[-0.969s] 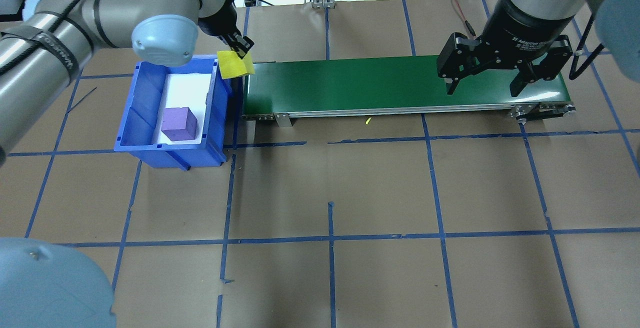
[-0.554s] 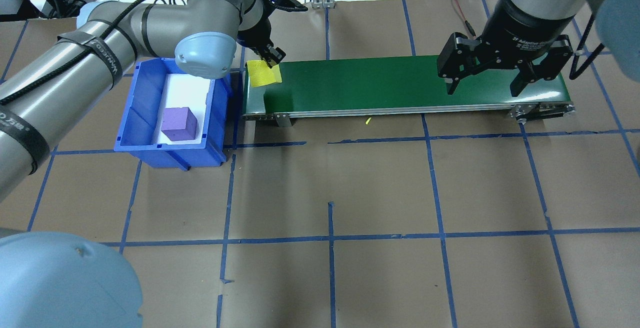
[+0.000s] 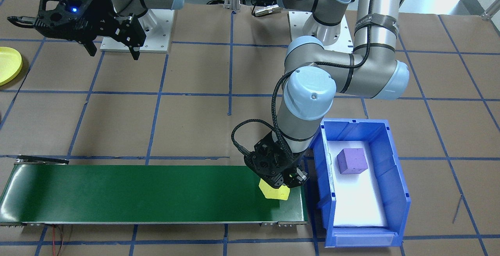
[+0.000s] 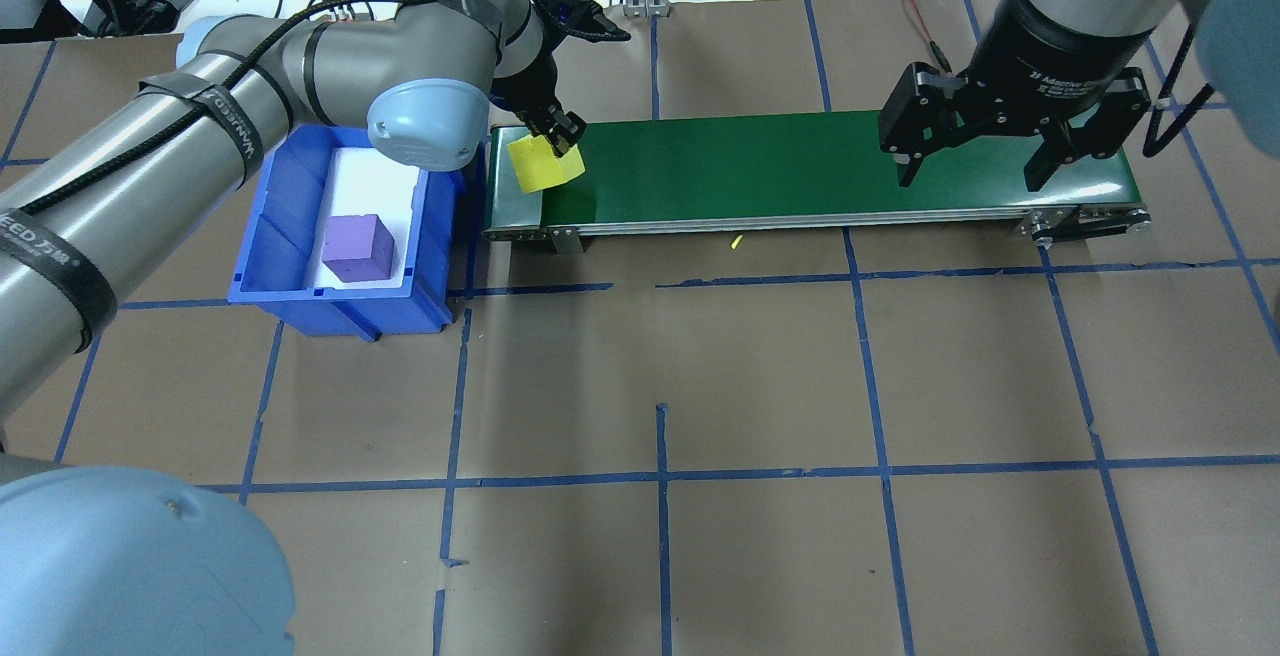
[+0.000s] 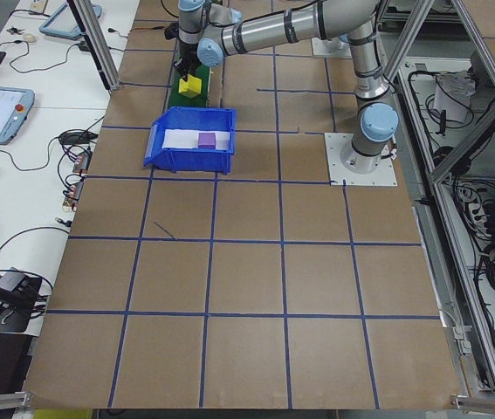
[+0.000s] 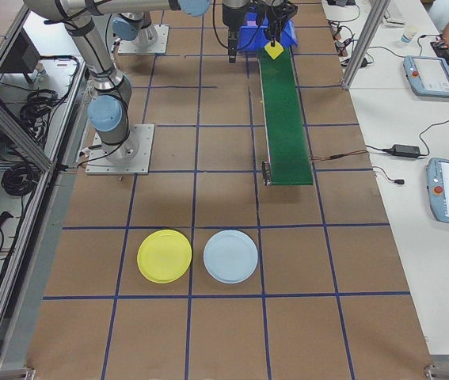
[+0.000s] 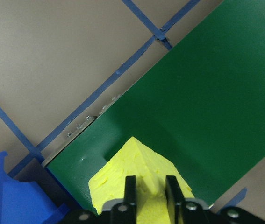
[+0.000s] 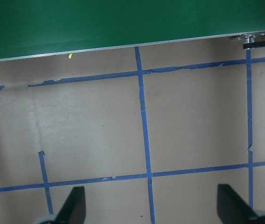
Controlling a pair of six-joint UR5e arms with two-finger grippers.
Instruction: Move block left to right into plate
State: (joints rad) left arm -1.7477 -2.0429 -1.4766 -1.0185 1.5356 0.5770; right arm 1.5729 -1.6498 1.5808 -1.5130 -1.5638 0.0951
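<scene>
Left gripper point(image 4: 562, 133) clamping yellow block point(image 4: 543, 164) over conveyor point(image 4: 800, 171), purple cube point(image 4: 358, 248) in blue bin point(image 4: 290, 256), right gripper point(image 4: 975, 168) spread.

Yellow foam block point(image 4: 541, 166), tilted, hangs over the belt end; yellow plate point(image 6: 165, 256) lies flat.

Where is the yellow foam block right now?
In the overhead view the yellow foam block is held by the left gripper over the green conveyor belt's left end, beside the blue bin.

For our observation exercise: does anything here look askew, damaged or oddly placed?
The yellow block hangs tilted, corner down, in the left end effector over the green conveyor end. A small yellow fragment lies on the table beside the belt. The blue tape lines are torn in places.
</scene>
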